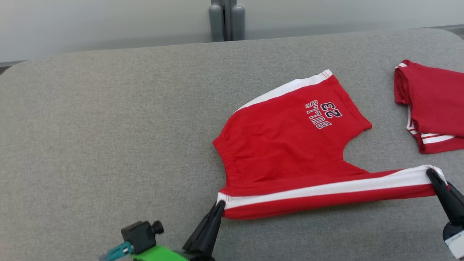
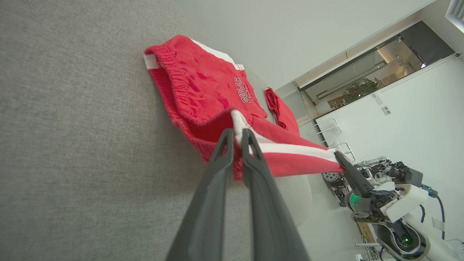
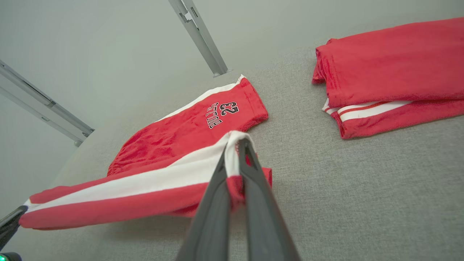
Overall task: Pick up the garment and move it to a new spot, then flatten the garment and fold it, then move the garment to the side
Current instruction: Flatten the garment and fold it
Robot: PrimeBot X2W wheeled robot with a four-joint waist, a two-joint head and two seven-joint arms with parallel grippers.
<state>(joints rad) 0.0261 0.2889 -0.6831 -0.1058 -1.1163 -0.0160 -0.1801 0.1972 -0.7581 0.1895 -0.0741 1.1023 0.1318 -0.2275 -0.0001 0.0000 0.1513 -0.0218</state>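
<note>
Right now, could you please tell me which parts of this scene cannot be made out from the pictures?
Folded red garment: head view, its right part cut off by the right edge.
Right pincer: head view, its base cut off by the right edge.
Left pincer: head view, its base cut off by the bottom edge.
Shorts: the underside, hidden by their own cloth, in every view.

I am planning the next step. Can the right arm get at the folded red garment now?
Probably not yet: the right arm has its jaws shut on the leg hem of the red shorts. The gray table between it and the folded red garment lies bare, so after release, likely yes.
</note>
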